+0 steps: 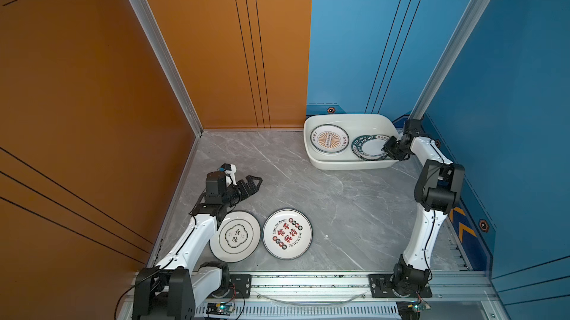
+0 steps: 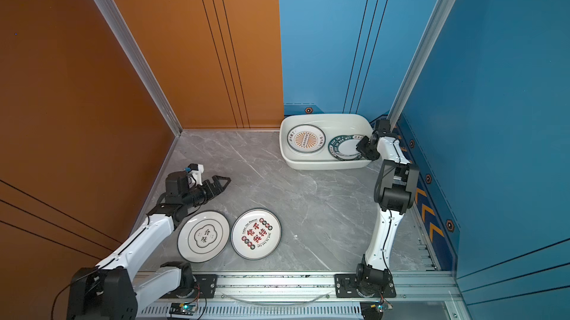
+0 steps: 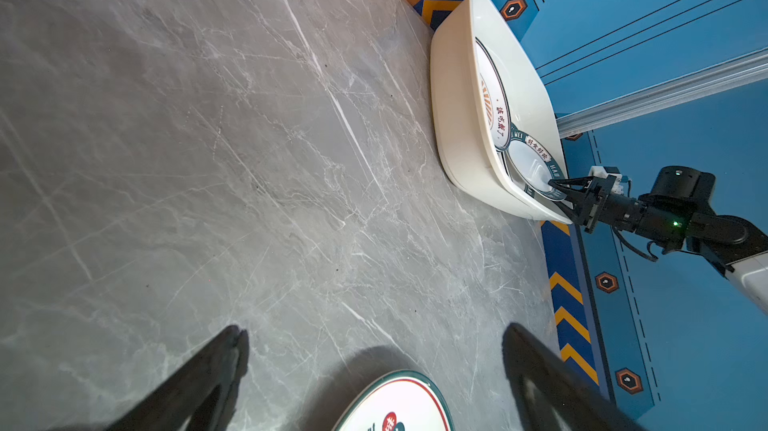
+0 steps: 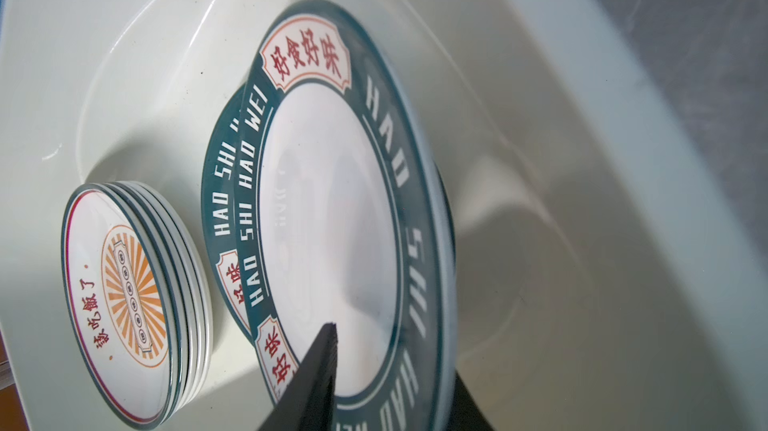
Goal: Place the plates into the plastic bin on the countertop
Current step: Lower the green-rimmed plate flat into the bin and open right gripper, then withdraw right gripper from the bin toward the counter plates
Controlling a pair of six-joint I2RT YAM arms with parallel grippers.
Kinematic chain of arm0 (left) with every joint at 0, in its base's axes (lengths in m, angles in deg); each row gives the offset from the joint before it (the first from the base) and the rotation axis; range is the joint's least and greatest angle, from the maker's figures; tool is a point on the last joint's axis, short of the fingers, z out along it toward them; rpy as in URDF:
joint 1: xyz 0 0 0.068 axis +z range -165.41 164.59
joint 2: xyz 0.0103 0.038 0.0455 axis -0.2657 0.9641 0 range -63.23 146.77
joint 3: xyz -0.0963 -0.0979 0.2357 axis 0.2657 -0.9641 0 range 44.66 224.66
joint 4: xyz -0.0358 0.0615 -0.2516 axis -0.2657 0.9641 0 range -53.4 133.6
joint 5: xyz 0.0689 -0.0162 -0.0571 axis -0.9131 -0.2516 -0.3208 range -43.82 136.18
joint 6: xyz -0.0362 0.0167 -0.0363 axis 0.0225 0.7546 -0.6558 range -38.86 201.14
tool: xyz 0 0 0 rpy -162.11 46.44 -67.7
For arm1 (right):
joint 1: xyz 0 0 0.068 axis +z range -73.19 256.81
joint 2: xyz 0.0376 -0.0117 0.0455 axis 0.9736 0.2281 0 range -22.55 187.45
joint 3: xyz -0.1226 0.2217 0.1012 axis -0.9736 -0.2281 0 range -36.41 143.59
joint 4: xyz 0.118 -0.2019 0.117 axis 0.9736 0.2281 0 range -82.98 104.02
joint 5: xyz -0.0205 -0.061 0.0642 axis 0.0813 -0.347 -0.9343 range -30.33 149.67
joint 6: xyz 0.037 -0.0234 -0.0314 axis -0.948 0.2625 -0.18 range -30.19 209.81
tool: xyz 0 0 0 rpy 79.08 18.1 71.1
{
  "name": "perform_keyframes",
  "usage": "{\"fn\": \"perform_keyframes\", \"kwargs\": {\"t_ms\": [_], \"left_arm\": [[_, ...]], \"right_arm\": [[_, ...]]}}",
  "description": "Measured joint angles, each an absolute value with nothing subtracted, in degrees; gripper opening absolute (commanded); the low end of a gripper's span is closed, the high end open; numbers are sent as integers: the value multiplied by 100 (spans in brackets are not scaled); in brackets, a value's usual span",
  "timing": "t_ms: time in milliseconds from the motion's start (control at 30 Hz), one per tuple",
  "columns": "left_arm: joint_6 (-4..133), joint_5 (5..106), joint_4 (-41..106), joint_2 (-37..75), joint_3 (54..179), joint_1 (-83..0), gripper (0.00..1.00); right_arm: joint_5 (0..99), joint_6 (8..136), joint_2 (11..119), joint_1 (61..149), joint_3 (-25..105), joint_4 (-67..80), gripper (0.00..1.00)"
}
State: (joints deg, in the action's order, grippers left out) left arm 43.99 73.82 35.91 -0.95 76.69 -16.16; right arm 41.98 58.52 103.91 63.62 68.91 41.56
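The white plastic bin (image 1: 348, 117) (image 3: 453, 125) stands at the countertop's (image 1: 339, 210) far right. Inside it lie a stack of sunburst plates (image 1: 329, 138) (image 4: 124, 296) and teal-rimmed plates (image 1: 368, 148) (image 4: 328, 208). My right gripper (image 1: 385, 148) (image 4: 395, 350) reaches into the bin, its jaws apart, one finger above and one below the top teal plate's rim. Two plates lie on the countertop near the front: one with black lettering (image 1: 235, 236) and one with red lettering (image 1: 287, 233) (image 3: 399, 404). My left gripper (image 1: 257, 185) (image 3: 374, 329) hovers wide open beyond them, holding nothing.
Orange wall panels close the left and the left half of the back, blue ones the rest. An aluminium post (image 1: 447, 56) rises just behind the bin's right corner. The aluminium rail (image 1: 308, 284) with both arm bases runs along the front edge.
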Motion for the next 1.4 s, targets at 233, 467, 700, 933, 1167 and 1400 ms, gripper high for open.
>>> {"fn": "perform_keyframes", "kwargs": {"t_ms": [233, 467, 700, 933, 1167, 1400], "left_arm": [[4399, 7384, 3591, -95, 7669, -1616, 98], [4399, 7384, 3591, -95, 7669, -1616, 98], [4399, 7386, 3591, -93, 7669, -1616, 98], [4399, 7432, 3591, -65, 7669, -1616, 98], [4399, 7473, 3591, -60, 7669, -1616, 98], [4399, 7476, 3591, -38, 7669, -1625, 98]], "right_arm": [[4303, 5918, 10391, 6360, 6908, 4156, 35], [4401, 6005, 10391, 6325, 6947, 4204, 35], [4648, 6156, 10391, 6325, 7035, 4372, 36], [4764, 6222, 10391, 6338, 7092, 4449, 38], [4976, 6349, 10373, 6369, 7122, 4517, 40], [5059, 6414, 10111, 6413, 7037, 4578, 40]]}}
